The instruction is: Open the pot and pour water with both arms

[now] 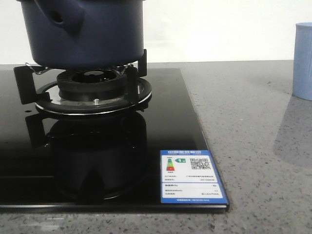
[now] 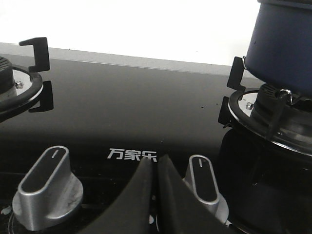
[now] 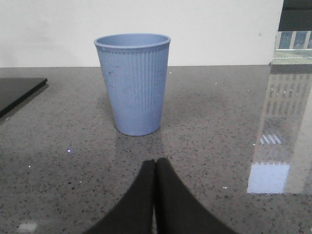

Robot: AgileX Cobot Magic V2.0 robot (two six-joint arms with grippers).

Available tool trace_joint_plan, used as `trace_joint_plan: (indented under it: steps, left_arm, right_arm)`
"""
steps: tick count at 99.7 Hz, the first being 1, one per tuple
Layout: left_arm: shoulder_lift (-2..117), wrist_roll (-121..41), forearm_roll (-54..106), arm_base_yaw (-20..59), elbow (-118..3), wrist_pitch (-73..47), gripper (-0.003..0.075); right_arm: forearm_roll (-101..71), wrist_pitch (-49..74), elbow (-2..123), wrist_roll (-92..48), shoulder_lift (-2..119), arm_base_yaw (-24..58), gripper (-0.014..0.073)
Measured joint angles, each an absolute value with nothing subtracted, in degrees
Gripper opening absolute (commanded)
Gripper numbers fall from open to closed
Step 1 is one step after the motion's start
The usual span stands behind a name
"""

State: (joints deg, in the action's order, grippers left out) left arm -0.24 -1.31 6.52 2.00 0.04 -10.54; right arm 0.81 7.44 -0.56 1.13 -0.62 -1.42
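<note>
- In the front view the dark blue pot [image 1: 83,34] stood upright on the burner grate [image 1: 92,90] in the upper left of the frame, its top cut off by the edge, so I could not tell whether a lid was on it.
- In the left wrist view my left gripper [image 2: 156,168] had its fingers pressed together on nothing, low at the bottom centre between two stove knobs [image 2: 48,183]; the pot [image 2: 285,41] sat in the upper right corner of that frame, up and across from my fingertips.
- My right gripper [image 3: 155,168] was likewise clenched and empty, at the bottom centre of the right wrist view.
- The light blue ribbed cup [image 3: 132,83] stood upright straight above those fingers in that frame, mouth up, apart from them on the speckled counter [image 3: 219,146].
- I judged the left arm nearer the pot and the right nearer the cup.
- Whether the cup held water, I could not see.
</note>
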Motion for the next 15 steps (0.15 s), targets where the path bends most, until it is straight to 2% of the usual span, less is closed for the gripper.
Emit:
trace_joint_plan:
  steps: [15]
  left_arm:
    - [-0.2,-1.3,6.5,2.0,0.0,-10.5,-0.0019]
  right_arm:
    - [0.8,7.5,-0.6,1.1,-0.6,-1.4,-0.0074]
